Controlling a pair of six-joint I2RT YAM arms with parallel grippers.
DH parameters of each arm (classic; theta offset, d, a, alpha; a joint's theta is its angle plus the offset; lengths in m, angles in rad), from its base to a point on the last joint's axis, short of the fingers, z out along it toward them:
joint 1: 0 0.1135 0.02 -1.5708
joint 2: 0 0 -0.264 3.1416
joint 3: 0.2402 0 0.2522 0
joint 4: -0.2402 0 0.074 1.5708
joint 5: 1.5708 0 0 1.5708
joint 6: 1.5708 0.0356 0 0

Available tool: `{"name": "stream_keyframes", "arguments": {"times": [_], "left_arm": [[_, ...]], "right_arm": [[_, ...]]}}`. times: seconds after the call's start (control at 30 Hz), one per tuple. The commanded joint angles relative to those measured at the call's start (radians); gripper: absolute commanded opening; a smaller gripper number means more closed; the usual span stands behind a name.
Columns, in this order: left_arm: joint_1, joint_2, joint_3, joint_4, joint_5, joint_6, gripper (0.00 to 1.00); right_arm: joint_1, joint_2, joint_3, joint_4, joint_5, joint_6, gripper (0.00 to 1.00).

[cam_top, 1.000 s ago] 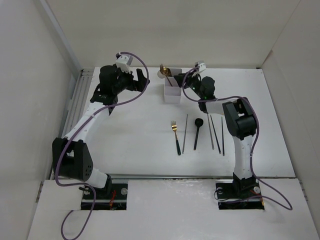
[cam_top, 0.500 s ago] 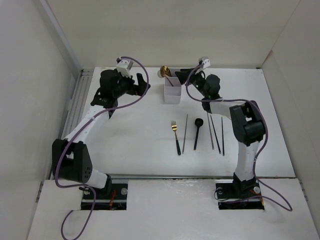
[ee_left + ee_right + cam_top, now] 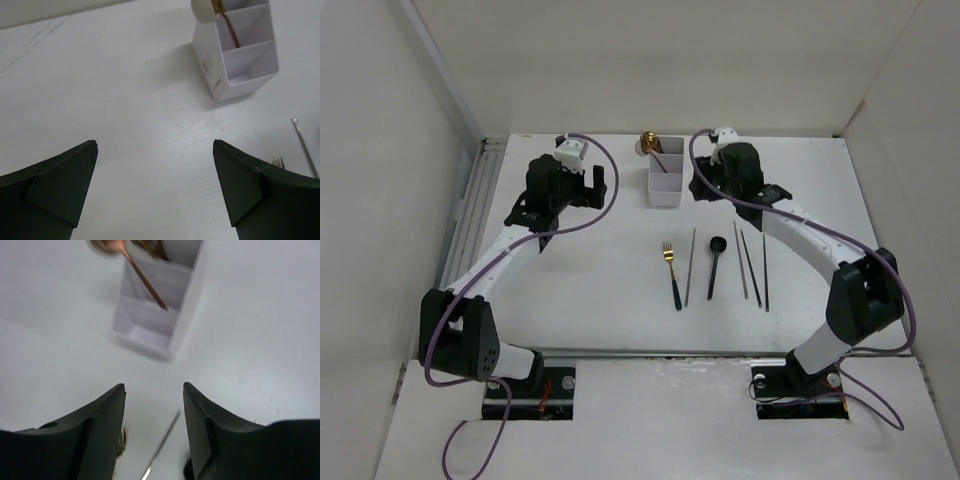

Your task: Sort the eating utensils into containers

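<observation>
Place: you are looking into a robot test cell, a lab bench boxed in for recording.
Walls: plain white panels (image 3: pixel 380 200) are closing in the left, far and right sides.
Table: a bare white tabletop (image 3: pixel 590 290) is serving as the whole work surface.
Arms: a left arm (image 3: pixel 500 250) and a right arm (image 3: pixel 800 230) are standing on bases set into cut-outs in the near ledge (image 3: pixel 660 420).
Cables: purple cables (image 3: pixel 592 142) are looping loose along both arms.
Rail: a grey slotted rail (image 3: pixel 478 205) is running along the table's left edge.
Props: a white organiser (image 3: pixel 665 180) and a parallel row of cutlery (image 3: pixel 715 265) are lying directly on the tabletop.
</observation>
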Motion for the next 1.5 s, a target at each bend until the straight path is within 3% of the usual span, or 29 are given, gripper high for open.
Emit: {"name": "stream_keyframes", "arguments": {"times": [0.0,0.33,0.63,0.8,0.97,1.27,1.47], "left_arm": [[-0.012,-0.044,-0.044,-0.038,-0.114,0.072,1.0],[-0.05,-0.188,-0.199,0.028,-0.069,0.062,1.0],[-0.05,-0.273,-0.253,0.028,-0.049,0.044,1.0],[-0.05,-0.282,-0.263,0.028,-0.038,0.035,1.0],[-0.05,-0.282,-0.263,0.028,-0.038,0.044,1.0],[-0.05,-0.251,-0.254,0.048,-0.057,0.044,1.0],[-0.05,-0.192,-0.225,0.057,-0.066,0.064,1.0]], "right_arm": [[0.009,-0.048,-0.079,-0.372,0.23,0.088,0.56],[0.071,-0.085,-0.288,-0.331,0.1,0.251,0.55],[0.083,-0.067,-0.369,-0.311,0.118,0.306,0.52],[0.083,-0.017,-0.369,-0.271,0.118,0.284,0.39],[0.062,-0.017,-0.36,-0.262,0.141,0.275,0.0],[-0.015,-0.039,-0.329,-0.173,0.043,0.188,0.0],[-0.015,-0.17,-0.257,-0.037,0.011,0.049,0.0]]}}
